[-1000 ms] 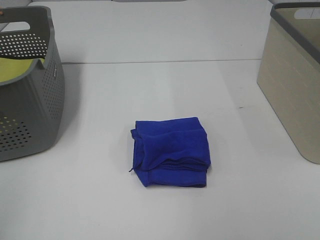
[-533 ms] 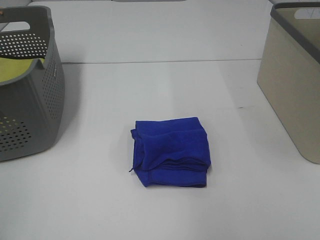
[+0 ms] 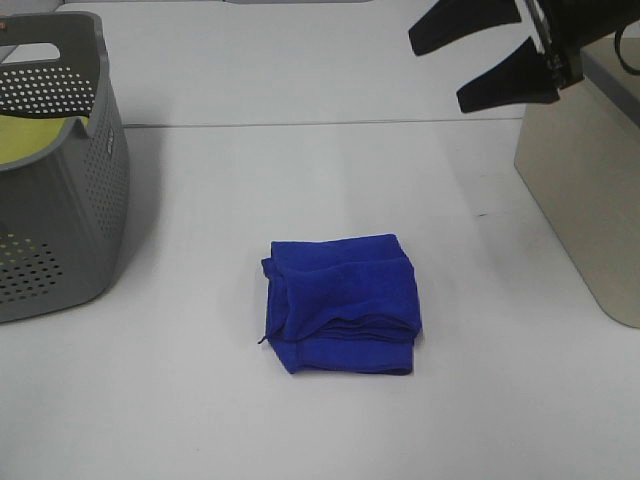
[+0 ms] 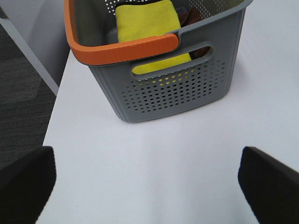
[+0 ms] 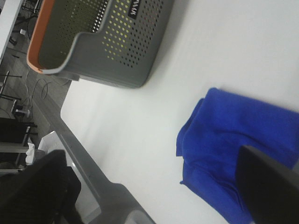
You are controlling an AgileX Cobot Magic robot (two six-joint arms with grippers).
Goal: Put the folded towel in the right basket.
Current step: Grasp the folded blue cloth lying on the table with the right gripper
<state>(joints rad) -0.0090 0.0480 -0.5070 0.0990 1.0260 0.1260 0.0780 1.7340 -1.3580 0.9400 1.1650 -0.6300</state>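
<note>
The grey perforated basket (image 3: 60, 200) at left holds a yellow cloth (image 3: 30, 140); the left gripper (image 4: 149, 191) faces it, jaws wide. The folded towel (image 3: 345, 300) lies mid-surface (image 3: 200, 400). The right gripper (image 3: 437, 73), jaws wide, hangs beside the beige right basket (image 3: 580, 170), whose inside is hidden.

The towel (image 3: 342, 303) lies at the centre of the tabletop (image 3: 300, 170). The left basket (image 3: 60, 190), holding a cloth (image 3: 35, 138), stands far left. The right basket (image 3: 580, 200) stands far right, with the right pincer (image 3: 437, 73) raised beside its rear corner.
</note>
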